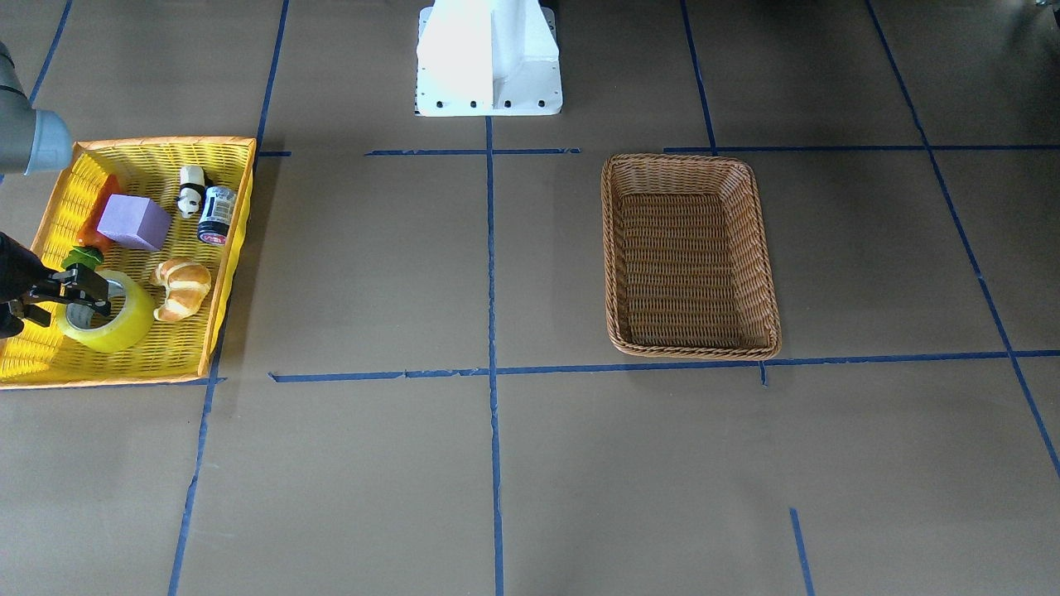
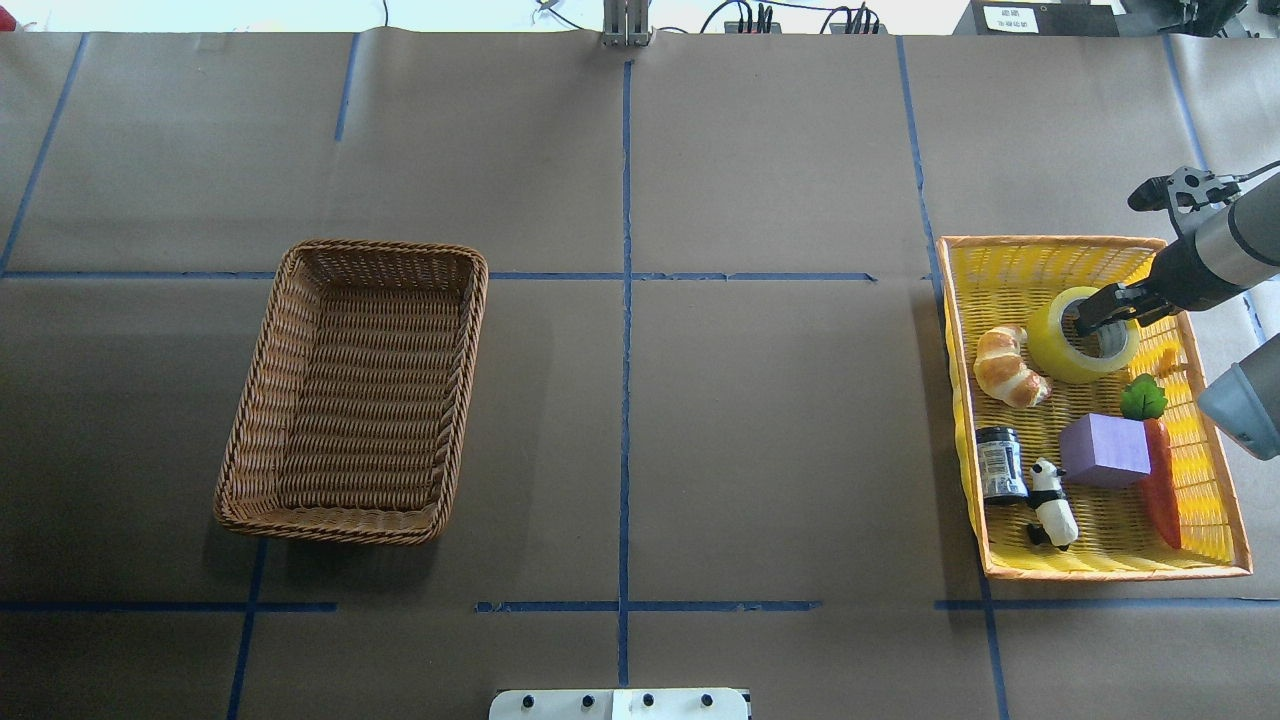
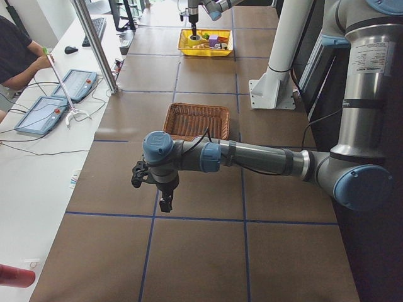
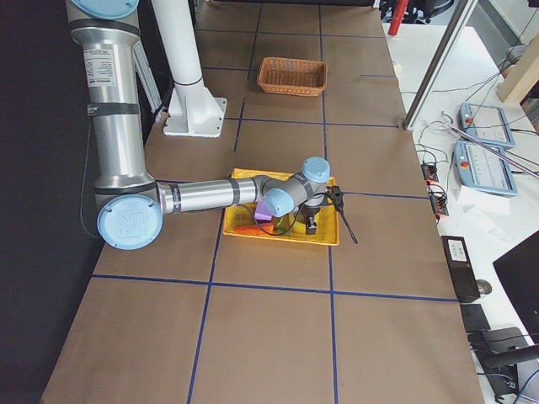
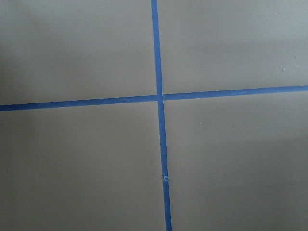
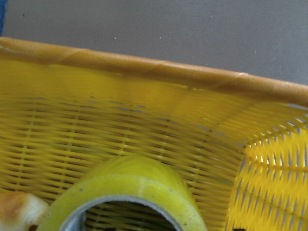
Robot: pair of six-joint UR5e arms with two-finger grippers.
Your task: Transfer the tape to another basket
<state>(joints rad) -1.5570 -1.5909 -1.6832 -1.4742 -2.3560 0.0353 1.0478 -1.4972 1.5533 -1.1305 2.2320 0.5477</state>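
Overhead exterior | right pincer (image 2: 1096, 312) tips buried at tape (image 2: 1050, 346) core, grip unclear | left pincer (image 3: 165, 202): empty, cannot tell if open or closed

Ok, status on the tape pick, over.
Right gripper at the tape, fingertips at its core; grip unconfirmed. Left gripper over bare table, empty, open or closed unclear. Tape in yellow basket beside croissant; wicker basket empty, path clear.
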